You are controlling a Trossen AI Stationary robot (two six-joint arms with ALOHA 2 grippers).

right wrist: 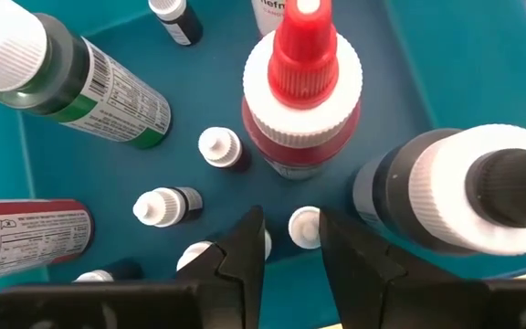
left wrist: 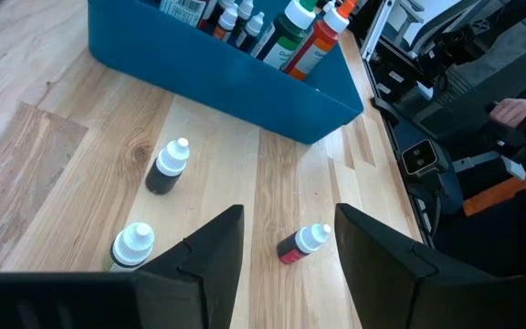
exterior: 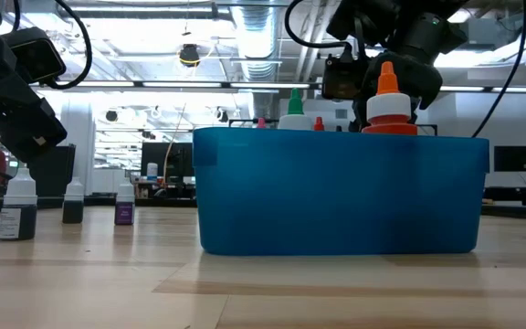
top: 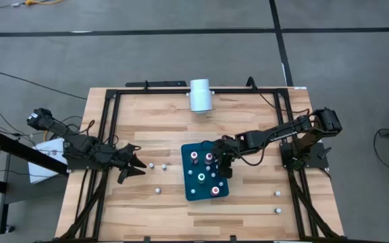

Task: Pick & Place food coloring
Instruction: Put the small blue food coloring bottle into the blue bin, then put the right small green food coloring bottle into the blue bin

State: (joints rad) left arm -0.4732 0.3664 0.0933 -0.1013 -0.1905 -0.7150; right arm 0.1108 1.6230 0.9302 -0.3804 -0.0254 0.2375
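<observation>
Right gripper (right wrist: 289,239) hangs slightly spread over the tray (top: 189,192), a small bottle (right wrist: 304,226) upright directly below its tips.

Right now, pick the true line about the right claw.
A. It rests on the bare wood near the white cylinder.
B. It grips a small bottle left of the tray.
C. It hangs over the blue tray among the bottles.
C: from above, the right claw sits over the blue tray, with upright bottles directly below it.
</observation>
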